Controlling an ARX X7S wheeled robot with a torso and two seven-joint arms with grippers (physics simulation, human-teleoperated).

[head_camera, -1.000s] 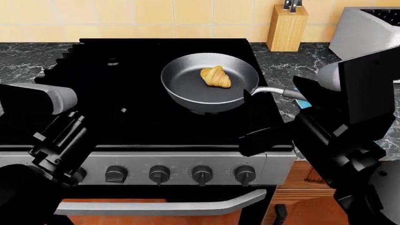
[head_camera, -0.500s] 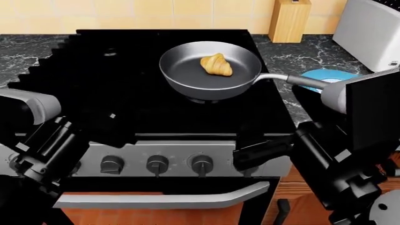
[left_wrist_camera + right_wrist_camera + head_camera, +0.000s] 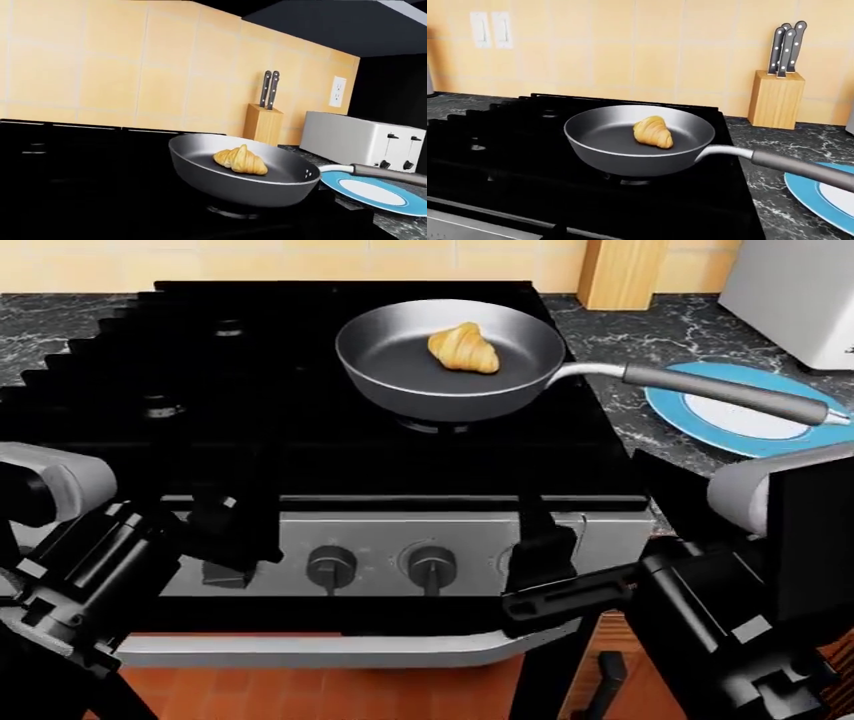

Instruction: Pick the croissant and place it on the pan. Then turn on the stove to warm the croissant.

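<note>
The croissant (image 3: 463,348) lies inside the dark grey pan (image 3: 400,365) on the stove's front right burner. It also shows in the left wrist view (image 3: 241,160) and the right wrist view (image 3: 653,132). The pan's handle (image 3: 721,392) points right over the counter. The black stove (image 3: 267,420) has a steel front panel with two knobs (image 3: 331,565) showing. My right gripper (image 3: 531,568) hangs in front of the panel's right end, covering a knob, with its fingers apart. My left gripper (image 3: 224,532) is a dark shape before the panel's left end; its jaws are not readable.
A blue-rimmed white plate (image 3: 767,435) lies on the marble counter right of the stove, under the handle's tip. A wooden knife block (image 3: 625,272) and a white toaster (image 3: 798,290) stand at the back right. The oven handle (image 3: 320,648) runs below the knobs.
The head view has tilted down, so the stove top slid up the picture. Both grippers dropped from over the stove top to the front panel, the right one onto the right knob's place.
</note>
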